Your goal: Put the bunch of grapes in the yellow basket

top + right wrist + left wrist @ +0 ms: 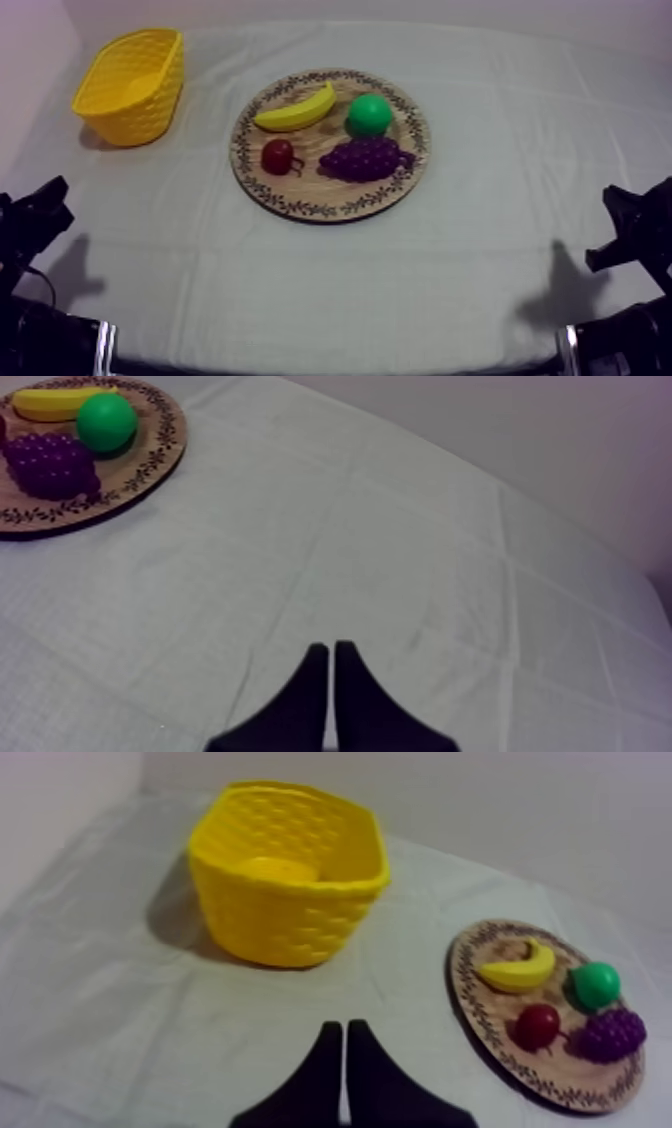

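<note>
Nearest, the left gripper (345, 1024) and right gripper (330, 646) are above the table, each pinched together into a narrow black wedge (nothing held). Beyond, the knobbly purple bunch of grapes (366, 158) lies on the round, pattern-rimmed wooden board (300, 205); farther left stands the woven yellow basket (130, 120).

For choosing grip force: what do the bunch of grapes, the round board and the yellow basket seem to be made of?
The bunch of grapes: probably moulded plastic, dark purple, slightly glossy bumps.
The round board: looks like wood, matte brown face, dark leaf pattern around the rim.
The yellow basket: likely plastic, one even bright yellow, woven-look walls; real wicker cannot be excluded.
</note>
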